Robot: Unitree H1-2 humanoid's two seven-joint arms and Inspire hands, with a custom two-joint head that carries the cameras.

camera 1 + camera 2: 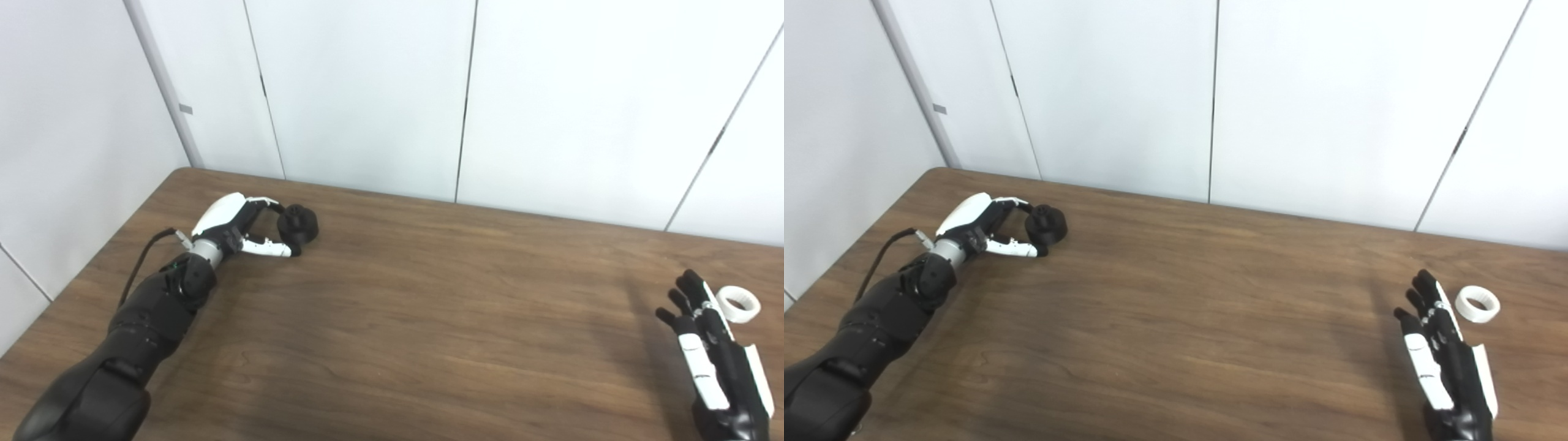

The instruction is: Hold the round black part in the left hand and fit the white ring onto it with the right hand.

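My left hand (245, 226) closes around the black part (298, 224) at left of frame, my right hand (710, 343) hovers spread beside the untouched white ring (738, 304) lower right, fitting not begun.

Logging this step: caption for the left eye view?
Left hand closes on black part; open right hand beside white ring on table.

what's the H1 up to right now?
Early in a ring-fitting job. The left hand has its fingers around the round black part at the table's far left; whether it's lifted is unclear. The right hand is open, just beside the white ring, which lies ungrasped at the right edge.
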